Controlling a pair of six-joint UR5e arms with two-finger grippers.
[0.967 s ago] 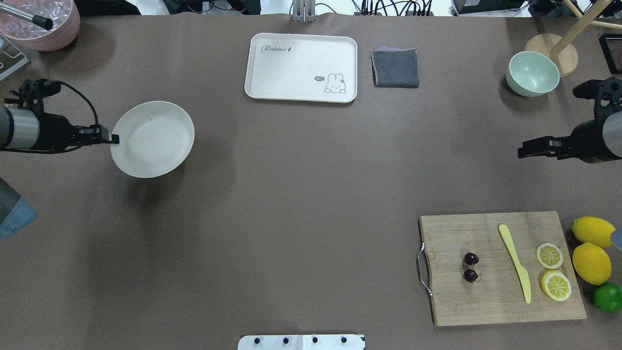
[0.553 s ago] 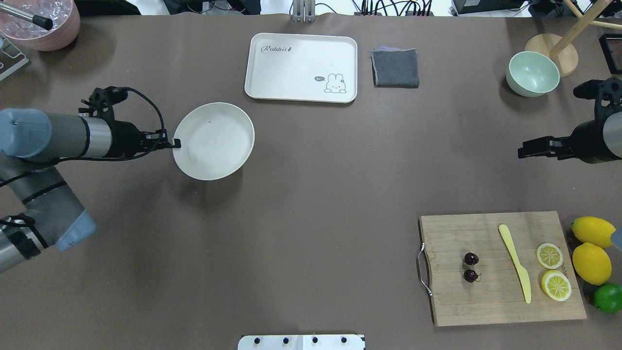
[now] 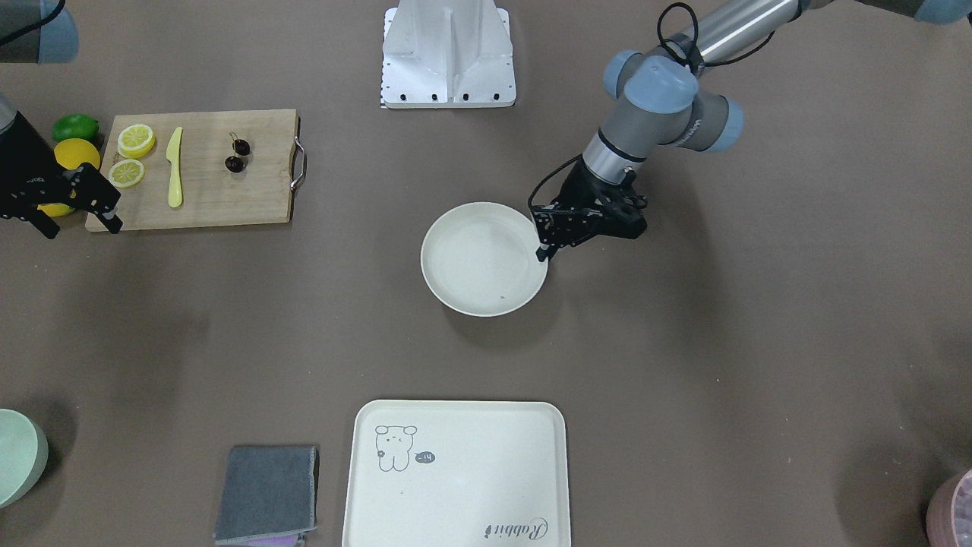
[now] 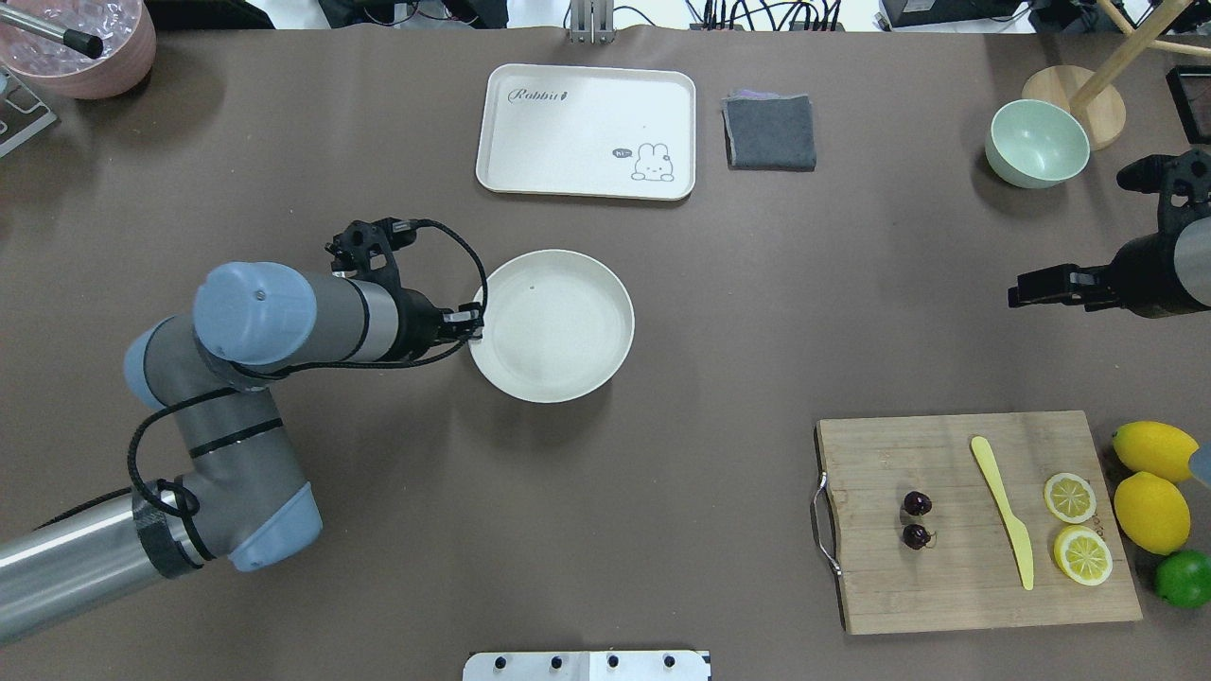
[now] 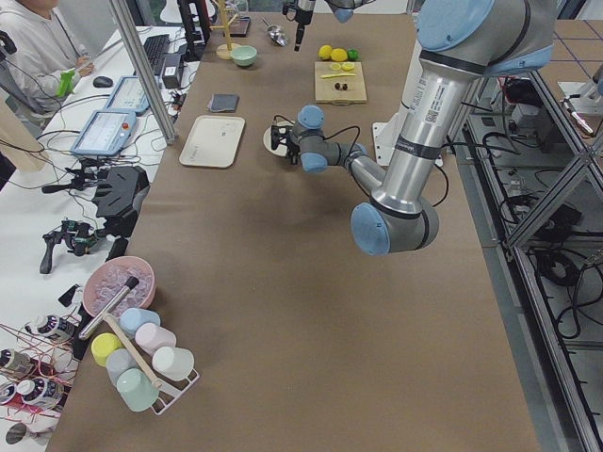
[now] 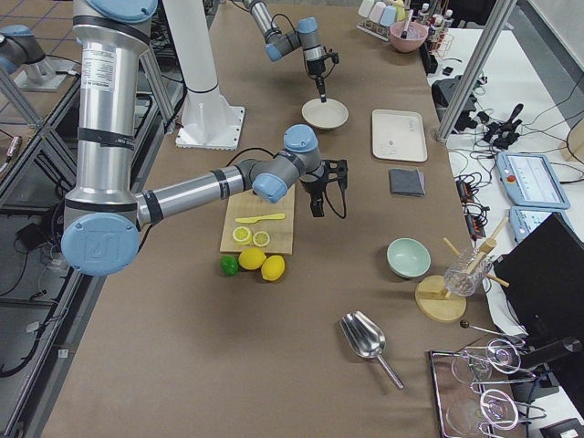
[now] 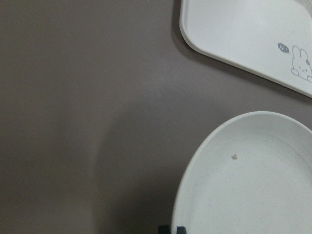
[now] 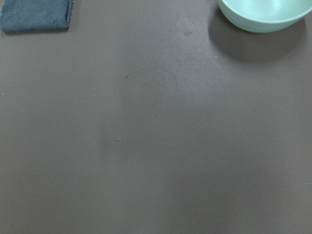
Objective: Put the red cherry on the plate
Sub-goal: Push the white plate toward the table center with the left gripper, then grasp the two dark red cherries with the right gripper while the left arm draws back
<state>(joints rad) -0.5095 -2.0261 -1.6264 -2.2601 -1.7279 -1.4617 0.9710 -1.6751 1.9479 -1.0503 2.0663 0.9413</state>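
Observation:
The red cherry, a pair of dark glossy fruits, lies on the wooden cutting board at the near right. The off-white plate is near the table's middle. It casts an offset shadow, as if held slightly off the surface. My left gripper is shut on the plate's left rim. The left wrist view shows the plate close up. My right gripper hovers open and empty at the far right, well behind the board.
A cream tray, a grey cloth and a pale green bowl sit along the back. The board also carries a yellow knife and lemon slices. Whole lemons and a lime lie beside it.
My left arm has carried the plate from the left side rightward and slightly nearer, to the table's middle. The right arm and the cherries have not moved.

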